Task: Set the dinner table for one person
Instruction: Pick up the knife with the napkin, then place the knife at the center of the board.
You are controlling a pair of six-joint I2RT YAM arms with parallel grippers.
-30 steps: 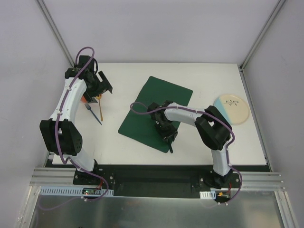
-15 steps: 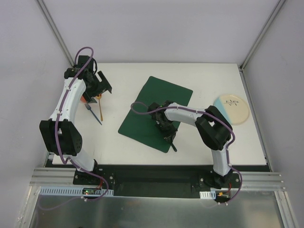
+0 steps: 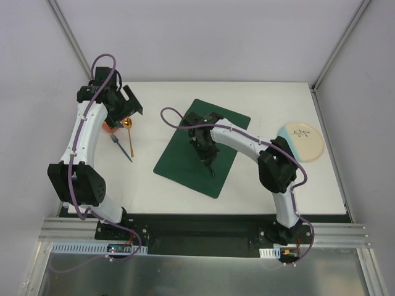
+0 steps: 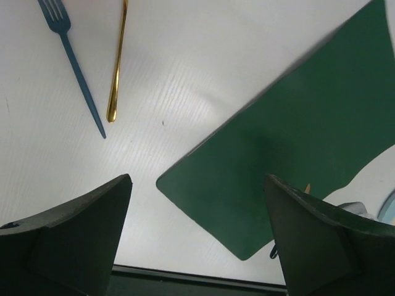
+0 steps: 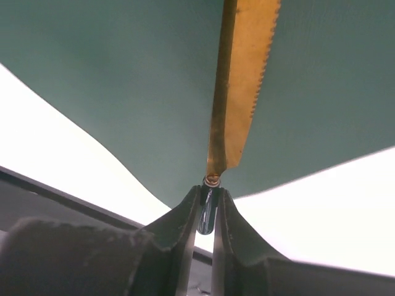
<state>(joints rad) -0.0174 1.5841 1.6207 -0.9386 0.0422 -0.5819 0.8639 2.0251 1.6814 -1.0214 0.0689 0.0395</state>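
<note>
The white dinner table (image 3: 271, 105) carries a dark green placemat (image 3: 185, 161) at its middle. My right gripper (image 3: 207, 150) is over the placemat, shut on the dark handle of a knife (image 3: 212, 170). In the right wrist view the gripper (image 5: 208, 206) pinches the handle, and the gold serrated blade (image 5: 244, 80) points out over the mat (image 5: 123, 92). My left gripper (image 3: 126, 106) is open and empty at the far left, above a gold spoon (image 3: 129, 134) and a blue fork (image 3: 121, 150). The left wrist view shows the fork (image 4: 74, 74), the spoon handle (image 4: 117, 61) and the placemat (image 4: 296, 135).
A cream and pale blue plate (image 3: 302, 140) lies near the table's right edge. An orange object (image 3: 108, 128) sits partly hidden under the left arm. Grey walls close in the table at the back and sides.
My right gripper has carried the knife from the placemat's near edge toward its middle. My left gripper has risen a little, uncovering the spoon's bowl.
</note>
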